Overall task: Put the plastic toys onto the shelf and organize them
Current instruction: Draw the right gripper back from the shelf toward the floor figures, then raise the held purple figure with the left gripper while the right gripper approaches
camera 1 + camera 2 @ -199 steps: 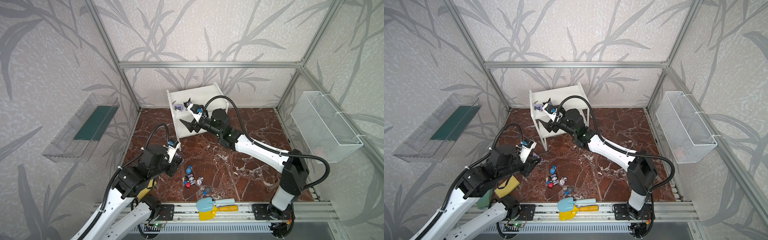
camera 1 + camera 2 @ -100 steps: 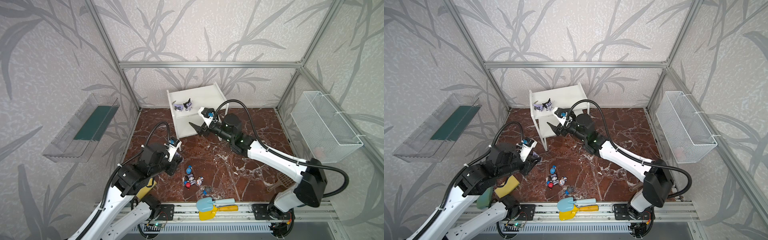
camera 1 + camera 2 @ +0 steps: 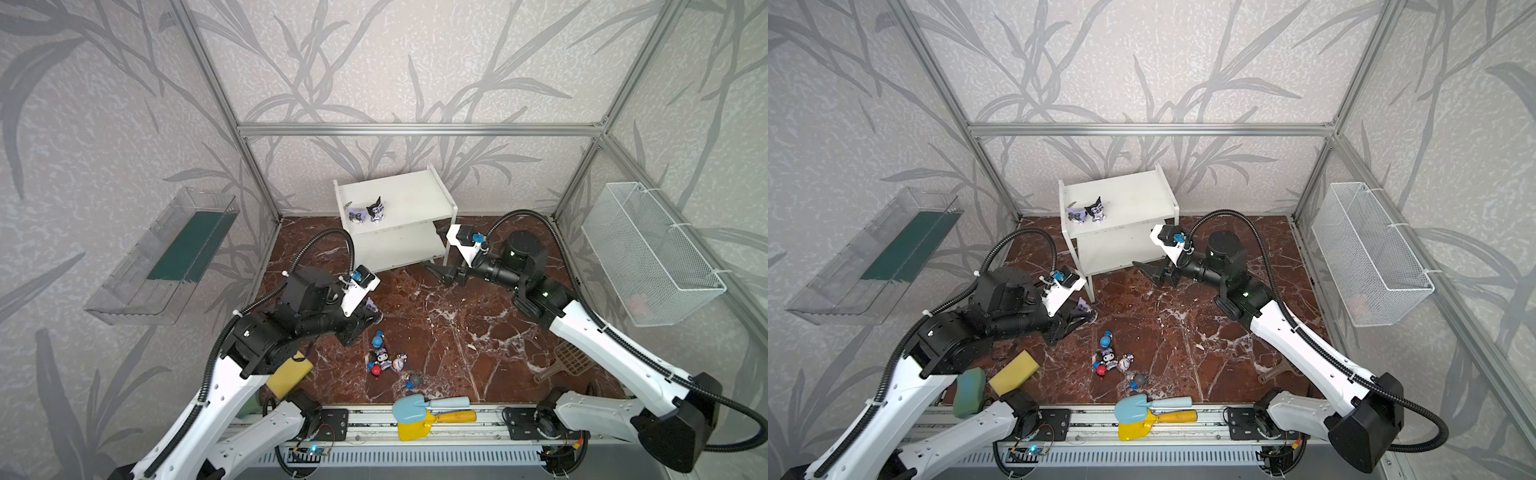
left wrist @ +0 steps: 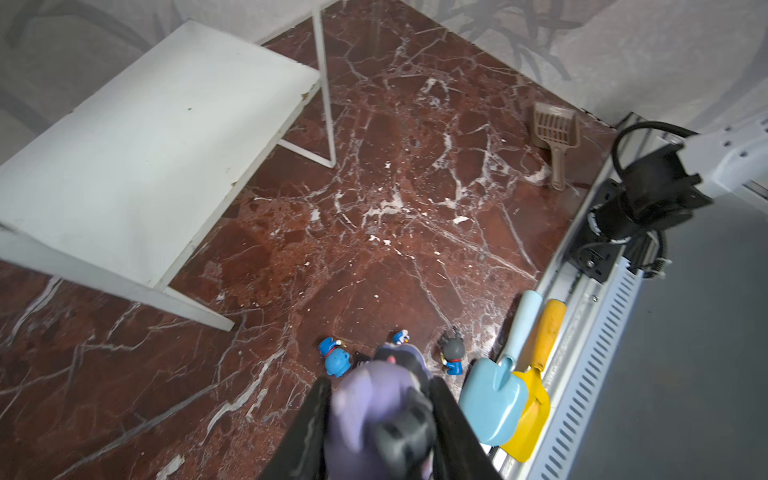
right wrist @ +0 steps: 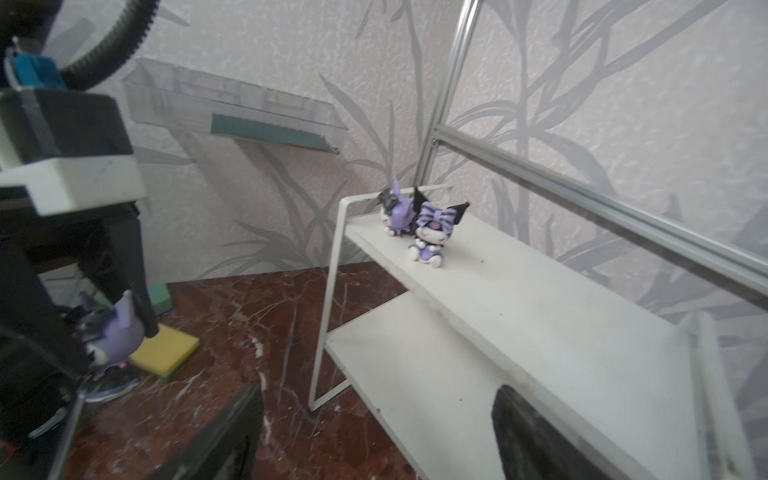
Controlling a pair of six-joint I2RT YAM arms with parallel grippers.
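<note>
The white shelf stands at the back. Two purple toys sit side by side at the left end of its top board, clearly seen in the right wrist view. My left gripper is shut on a purple pointed-ear toy, low over the floor in front of the shelf. My right gripper hangs open and empty by the shelf's front right leg. Several small toys lie clustered on the floor near the front.
Blue shovel and yellow shovel rest on the front rail. A yellow sponge lies under my left arm, a brown scoop front right. A wire basket hangs on the right wall, a clear tray on the left.
My right gripper has left a purple toy on the top board and drawn back down and right, open. The left gripper has barely moved with its toy.
</note>
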